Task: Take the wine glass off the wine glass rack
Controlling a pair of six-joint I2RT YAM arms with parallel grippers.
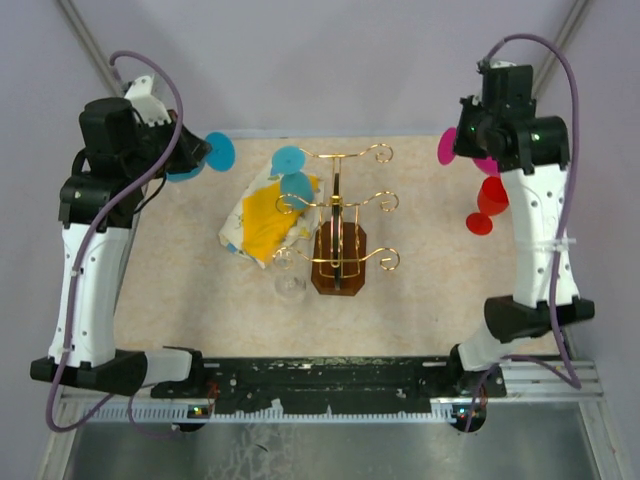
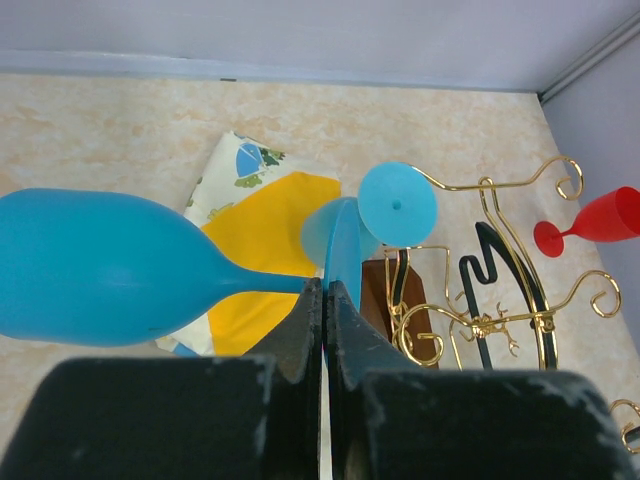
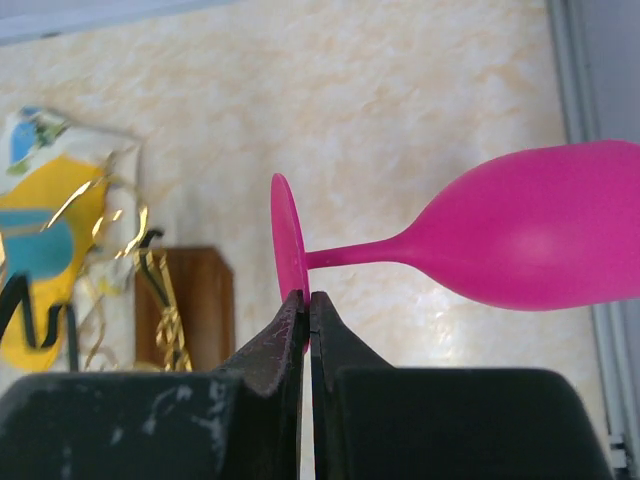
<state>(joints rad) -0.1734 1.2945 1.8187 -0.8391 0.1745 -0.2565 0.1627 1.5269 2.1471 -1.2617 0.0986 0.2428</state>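
Top view: my left gripper (image 1: 200,152) is at the far-left corner of the table (image 1: 430,290), clamped on a blue wine glass (image 1: 219,152) that is well apart from the wine glass rack (image 1: 340,215). My right gripper (image 1: 462,140) is at the far-right corner, clamped on a magenta wine glass (image 1: 447,146), also well off the rack. On both arms the white links rise from the bases at the near edge, and the wrists are turned in toward the centre. The rack stands mid-table on its wooden base, with the cloth (image 1: 262,222) just beside it on the left. A second blue glass (image 1: 288,160) hangs on the rack's far-left scroll arms. A clear glass (image 1: 290,287) sits near the base; I can't tell whether it is hung or standing. A red glass (image 1: 490,195) is near my right arm.

Left wrist: the fingers (image 2: 300,325) are closed flat on the rim of the blue foot, which shows edge-on. The stem runs left to the bowl, which is held sideways above the table and the cloth.

Right wrist: the fingers (image 3: 285,335) are closed the same way on the magenta foot rim, with the bowl out to the right, horizontal, over bare table. The rack is off to the left.

Handling, as I judge it: these glasses are light, stiff and smooth, so slippery. The thin stem is the weak point. A rim pinch leaves the bowl as a lever that could swivel, so for any glass on the rack I'd grip the foot deep or take the stem, then slide it out along the wire.
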